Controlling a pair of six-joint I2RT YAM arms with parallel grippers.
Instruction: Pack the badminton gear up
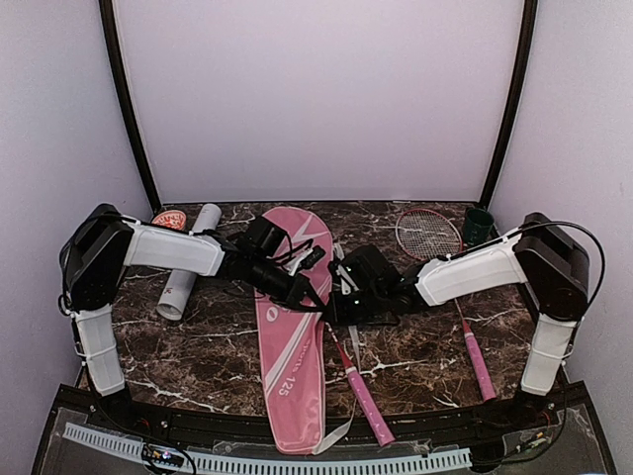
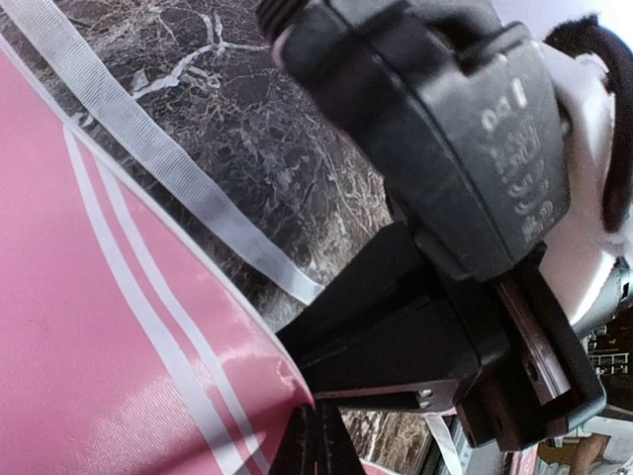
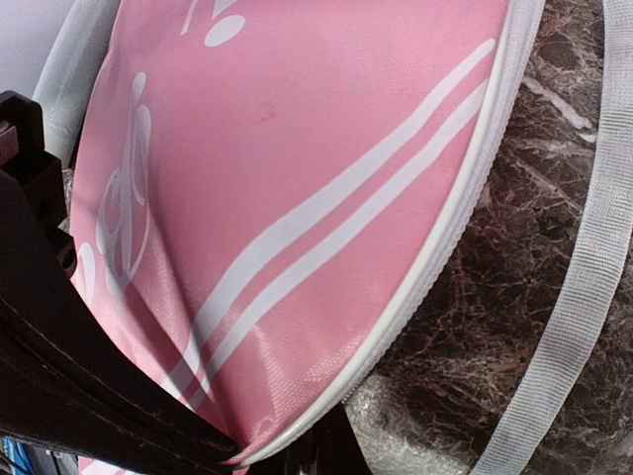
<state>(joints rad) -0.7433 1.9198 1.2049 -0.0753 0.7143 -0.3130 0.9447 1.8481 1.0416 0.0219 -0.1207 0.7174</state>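
Left claw and right claw are both pinching shut, close together, on the 3 o'clock rim of the pink bag, which is lying across the bench from 12 to 6 o'clock. They are probably gripping it there to work its mouth open. One racket is already partly inside it, its handle sticking out at 5 o'clock; the other racket is at 2 o'clock and the white tube at 10 o'clock, both not yet packed.

The counter was dark brown marble-patterned stone with white veins. A long pink racket-shaped bag lay down its centre, white webbing strap trailing alongside. A long white cardboard tube lay at left. One red-framed racket with pink-wrapped handle lay with its head inside the bag, the handle sticking out to the right. A second red-framed racket lay farther right, with a small dark green cup beside its head.
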